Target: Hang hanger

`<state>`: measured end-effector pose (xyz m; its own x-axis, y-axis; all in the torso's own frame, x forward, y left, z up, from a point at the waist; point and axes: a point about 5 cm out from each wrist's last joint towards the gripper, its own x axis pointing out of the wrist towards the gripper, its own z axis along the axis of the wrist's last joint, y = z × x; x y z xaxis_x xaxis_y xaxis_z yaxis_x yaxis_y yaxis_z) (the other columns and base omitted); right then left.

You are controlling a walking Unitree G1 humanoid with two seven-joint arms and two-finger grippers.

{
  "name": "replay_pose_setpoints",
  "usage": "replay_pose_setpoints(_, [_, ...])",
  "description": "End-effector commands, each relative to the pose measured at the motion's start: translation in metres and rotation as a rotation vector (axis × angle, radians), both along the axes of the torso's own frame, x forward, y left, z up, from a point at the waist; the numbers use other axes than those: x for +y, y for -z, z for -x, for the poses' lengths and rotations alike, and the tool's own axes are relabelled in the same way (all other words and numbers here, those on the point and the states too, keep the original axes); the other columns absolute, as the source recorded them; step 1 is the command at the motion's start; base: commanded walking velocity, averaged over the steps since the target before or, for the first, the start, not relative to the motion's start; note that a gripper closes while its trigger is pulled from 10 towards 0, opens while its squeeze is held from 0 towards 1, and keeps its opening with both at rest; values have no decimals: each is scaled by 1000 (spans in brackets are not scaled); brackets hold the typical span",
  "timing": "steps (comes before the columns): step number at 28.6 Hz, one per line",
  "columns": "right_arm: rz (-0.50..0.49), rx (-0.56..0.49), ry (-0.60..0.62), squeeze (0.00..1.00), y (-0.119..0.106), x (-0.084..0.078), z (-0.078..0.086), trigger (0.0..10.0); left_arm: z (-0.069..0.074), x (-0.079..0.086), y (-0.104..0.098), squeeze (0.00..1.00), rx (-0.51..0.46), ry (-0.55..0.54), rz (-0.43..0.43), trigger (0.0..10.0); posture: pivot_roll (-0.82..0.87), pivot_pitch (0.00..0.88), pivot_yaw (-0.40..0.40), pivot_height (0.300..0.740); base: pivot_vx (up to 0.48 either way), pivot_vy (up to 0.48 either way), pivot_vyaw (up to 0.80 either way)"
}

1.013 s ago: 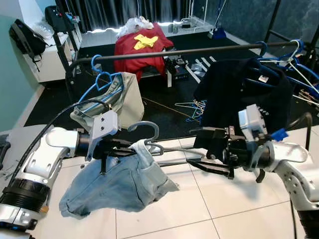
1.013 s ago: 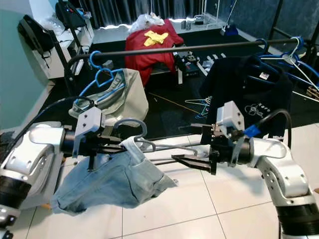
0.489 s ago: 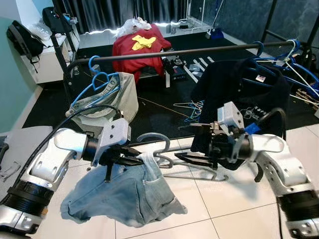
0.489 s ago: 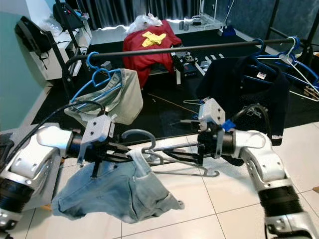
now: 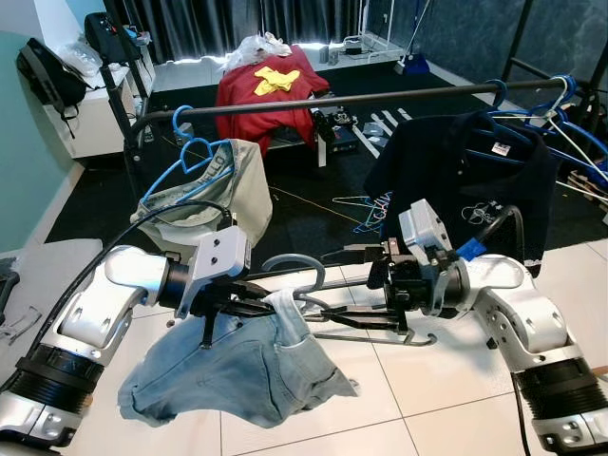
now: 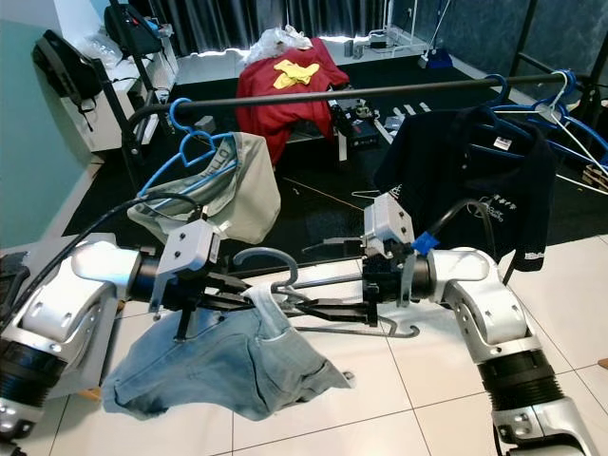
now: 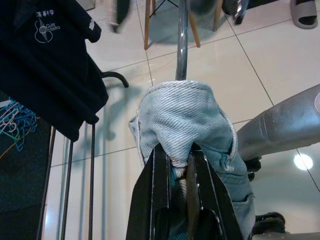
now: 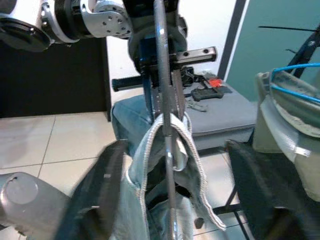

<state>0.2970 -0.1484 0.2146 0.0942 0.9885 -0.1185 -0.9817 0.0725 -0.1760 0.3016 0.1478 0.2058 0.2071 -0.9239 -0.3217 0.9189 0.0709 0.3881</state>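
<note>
A grey hanger carries pale blue denim shorts that droop toward the tiled floor. My left gripper is shut on the shorts' waistband where it wraps the hanger; the left wrist view shows its fingers pinching the denim. My right gripper is open, one finger above and one below the hanger's right arm. The right wrist view shows the hanger wire running between its wide-spread blurred fingers. Behind runs the black clothes rail.
On the rail hang a blue hanger with a grey-green garment at the left and a black shirt at the right, with more blue hangers beyond. Loose hangers lie on the dark carpet. Red clothing sits farther back.
My right gripper has slid left along the hanger, closer to the shorts, and still stands open. The left gripper keeps its hold.
</note>
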Motion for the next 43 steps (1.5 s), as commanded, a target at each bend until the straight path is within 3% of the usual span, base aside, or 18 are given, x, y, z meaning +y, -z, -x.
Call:
replay_pose_setpoints(1, [26,-22,-17,0,0,3,-1,4039,1,-4,-8,0,-19,16,29,0,-59,42,47,740,0,0,0])
replay_pose_setpoints(2, [43,-24,-14,0,4,3,-3,1255,2,-6,-10,0,-17,23,49,0,-58,41,46,740,0,0,0])
replay_pose_setpoints(8, [84,-20,-20,0,12,3,-4,0,3,-9,-15,0,-16,34,77,0,-56,42,44,740,0,0,0])
replay_pose_setpoints(10, [102,-16,-27,0,15,3,-4,1176,3,-10,-16,0,-18,35,86,0,-55,41,43,740,0,0,0])
replay_pose_setpoints(11, [125,-9,-38,0,18,2,-4,3255,3,-10,-18,0,-19,36,90,0,-54,41,41,740,0,0,0])
replay_pose_setpoints(12, [125,-9,-38,0,18,2,-4,3255,3,-10,-18,0,-19,36,90,0,-54,41,41,740,0,0,0])
replay_pose_setpoints(13, [140,-5,-44,0,19,2,-4,10000,3,-10,-18,0,-20,35,90,0,-54,41,40,740,0,0,0])
replay_pose_setpoints(16, [144,9,-45,27,19,1,-4,10000,3,-9,-18,0,-21,35,89,0,-56,41,39,740,0,0,0])
replay_pose_setpoints(17, [145,16,-45,298,19,1,-4,10000,3,-9,-18,0,-21,35,88,0,-56,41,39,740,0,0,0])
replay_pose_setpoints(18, [147,28,-47,788,18,1,-4,10000,4,-10,-18,0,-21,36,88,0,-58,42,39,740,0,0,0])
replay_pose_setpoints(19, [156,27,-46,855,18,1,-5,10000,4,-10,-18,0,-21,39,86,0,-57,42,39,740,0,0,0])
replay_pose_setpoints(21, [156,27,-46,855,18,1,-5,10000,4,-10,-18,0,-21,39,86,0,-57,42,39,740,0,0,0])
replay_pose_setpoints(23, [177,12,-39,0,19,2,-6,10000,6,-12,-17,0,-22,50,66,0,-56,43,39,740,0,0,0])
replay_pose_setpoints(35, [167,-30,-32,0,17,8,-14,10000,8,-15,-14,0,-17,65,40,0,-57,46,39,740,0,0,0])
replay_pose_setpoints(36, [168,-27,-37,0,17,9,-14,8392,9,-16,-15,0,-17,69,40,0,-57,45,38,740,0,0,0])
replay_pose_setpoints(37, [168,-27,-37,0,17,9,-14,8392,9,-16,-15,0,-17,69,40,0,-57,45,38,740,0,0,0])
replay_pose_setpoints(38, [169,-25,-44,0,17,10,-14,0,9,-17,-15,0,-17,72,39,0,-55,44,38,740,0,0,0])
replay_pose_setpoints(43, [153,-29,-49,0,16,12,-15,0,9,-17,-15,0,-17,75,39,0,-54,45,38,740,0,0,0])
